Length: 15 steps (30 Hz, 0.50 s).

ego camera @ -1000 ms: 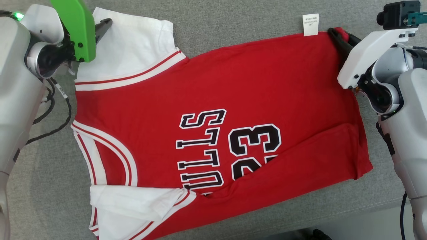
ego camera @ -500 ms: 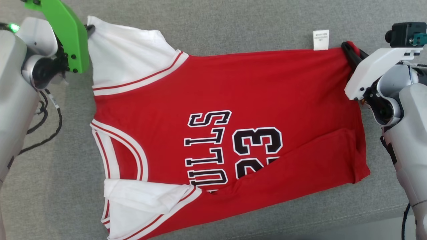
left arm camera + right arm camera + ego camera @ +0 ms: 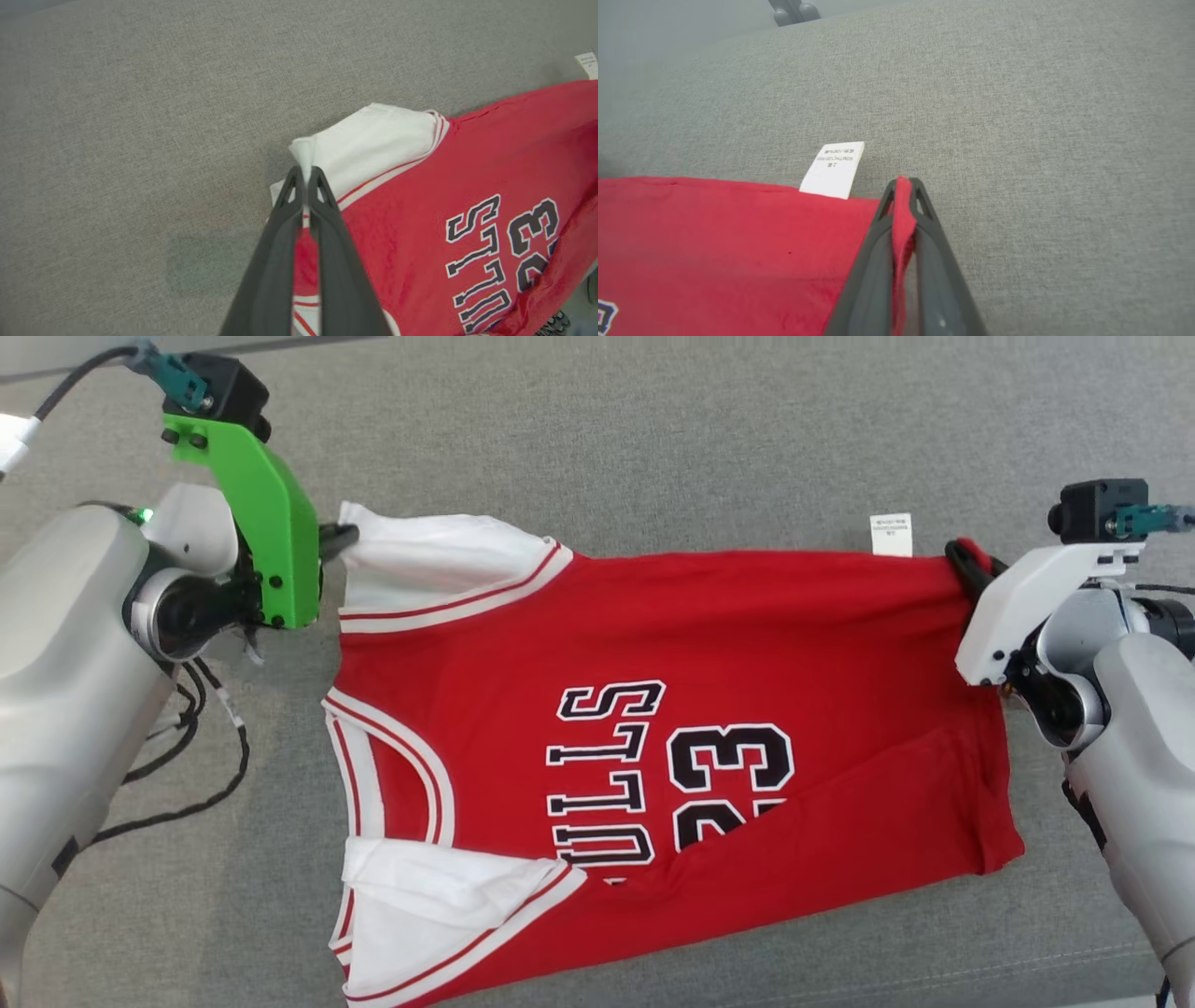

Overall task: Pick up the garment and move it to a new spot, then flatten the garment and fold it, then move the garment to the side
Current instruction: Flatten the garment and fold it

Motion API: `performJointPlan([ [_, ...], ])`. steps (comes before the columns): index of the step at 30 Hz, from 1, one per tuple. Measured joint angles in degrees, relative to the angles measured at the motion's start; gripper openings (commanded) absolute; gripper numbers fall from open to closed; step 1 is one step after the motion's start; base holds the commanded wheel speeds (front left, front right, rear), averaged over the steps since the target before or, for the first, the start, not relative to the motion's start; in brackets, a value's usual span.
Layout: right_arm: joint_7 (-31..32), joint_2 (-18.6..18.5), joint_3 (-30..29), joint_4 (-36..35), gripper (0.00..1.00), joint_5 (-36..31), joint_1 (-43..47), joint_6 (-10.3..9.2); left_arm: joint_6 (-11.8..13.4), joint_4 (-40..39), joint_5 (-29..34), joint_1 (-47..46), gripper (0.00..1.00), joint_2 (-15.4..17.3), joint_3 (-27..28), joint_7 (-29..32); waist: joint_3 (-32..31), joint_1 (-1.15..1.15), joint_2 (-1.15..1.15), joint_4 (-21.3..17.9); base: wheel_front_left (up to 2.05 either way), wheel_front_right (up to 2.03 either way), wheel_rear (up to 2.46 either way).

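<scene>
The garment (image 3: 709,663) is a red jersey with white sleeves, black lettering and the number 23, spread on grey fabric. My left gripper (image 3: 341,537) is shut on the tip of the far white sleeve (image 3: 369,140), the cloth pinched between the dark fingertips (image 3: 303,179). My right gripper (image 3: 962,560) is shut on the far red hem corner (image 3: 903,205), next to the white care label (image 3: 833,169). The far edge is stretched between the two grippers and lifted slightly. The near part lies on the surface, with the lower hem folded over and the near white sleeve (image 3: 439,905) crumpled.
Grey upholstered surface (image 3: 653,439) stretches all around the garment. Its front edge runs along the bottom right (image 3: 1074,980). Black cables (image 3: 201,756) hang from my left arm at the left. A grey fitting (image 3: 791,11) sits at the far edge in the right wrist view.
Both grippers closed on the garment's far corners. The far edge has been drawn taut and raised between them, and the head camera has shifted so the jersey sits lower in the picture.
</scene>
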Motion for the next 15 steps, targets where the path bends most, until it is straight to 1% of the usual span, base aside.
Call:
performJointPlan([
  [6, -0.1, -2.5, 2.7, 2.2, 0.0, 1.7, 2.1, -0.01, 0.0, -5.9, -7.1, 4.0, 0.0, 2.2, -1.4, 7.9, -4.7, 0.0, 0.0, 0.8, 0.0, 0.0, 0.0],
  [12, -2.3, -4.5, 6.3, 3.9, 0.0, 2.7, 2.6, -0.01, 0.0, -11.7, -10.4, 6.1, 0.0, 5.3, -2.7, 13.7, -8.4, 0.0, 0.0, 1.9, 0.0, 0.0, 0.0],
  [15, -2.3, -5.1, 8.6, 4.7, 0.0, 3.3, 2.9, -0.01, 0.0, -14.0, -11.5, 7.3, 0.0, 6.4, -3.7, 16.2, -9.5, 0.0, 0.0, 2.6, 0.0, 0.0, 0.0],
])
